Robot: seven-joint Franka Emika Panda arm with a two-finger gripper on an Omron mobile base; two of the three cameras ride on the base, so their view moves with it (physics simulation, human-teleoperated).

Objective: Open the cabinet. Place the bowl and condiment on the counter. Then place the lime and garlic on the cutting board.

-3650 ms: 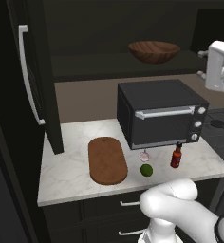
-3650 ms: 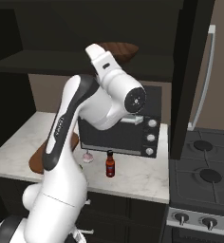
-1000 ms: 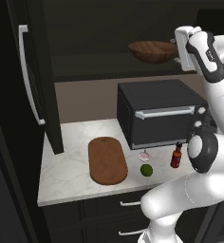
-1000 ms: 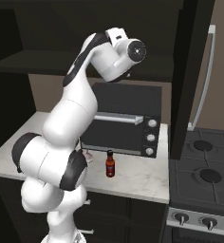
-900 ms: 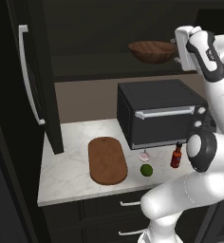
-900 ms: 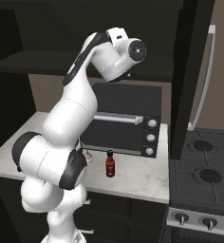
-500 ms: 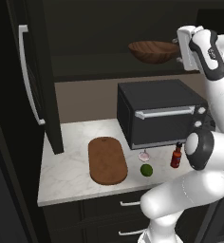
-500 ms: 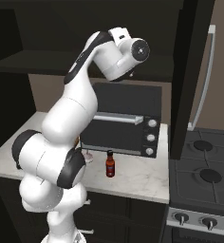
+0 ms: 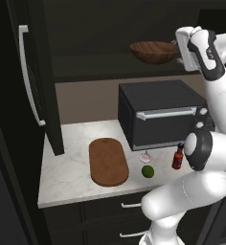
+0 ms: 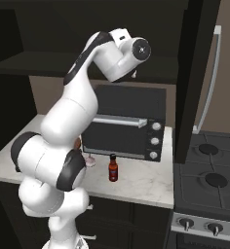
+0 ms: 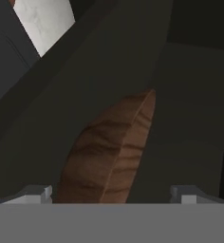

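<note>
The cabinet (image 9: pixel 38 95) stands open, its left door swung out. On its shelf rests the brown wooden bowl (image 9: pixel 153 51). My gripper (image 9: pixel 180 51) is up at the bowl's right rim, open. In the hand view the bowl (image 11: pixel 109 152) fills the middle, its near edge between my spread fingertips (image 11: pixel 34 193); I cannot tell whether they touch it. On the counter (image 9: pixel 72 167) lie the cutting board (image 9: pixel 107 161), bare, the garlic (image 9: pixel 145 156), the lime (image 9: pixel 147 171) and the red condiment (image 9: pixel 178 157). The condiment (image 10: pixel 113 168) also stands before the oven in the right base view.
A black toaster oven (image 9: pixel 158 112) sits on the counter right under the shelf. The cabinet's right door (image 10: pixel 195 73) hangs open beside my arm. A gas stove (image 10: pixel 209 185) lies to the right of the counter. Drawers run below the counter edge.
Since the earliest frames my arm swung up from the right to the shelf. Over the last second the hand crept slightly closer to the bowl, jaws still wide.
</note>
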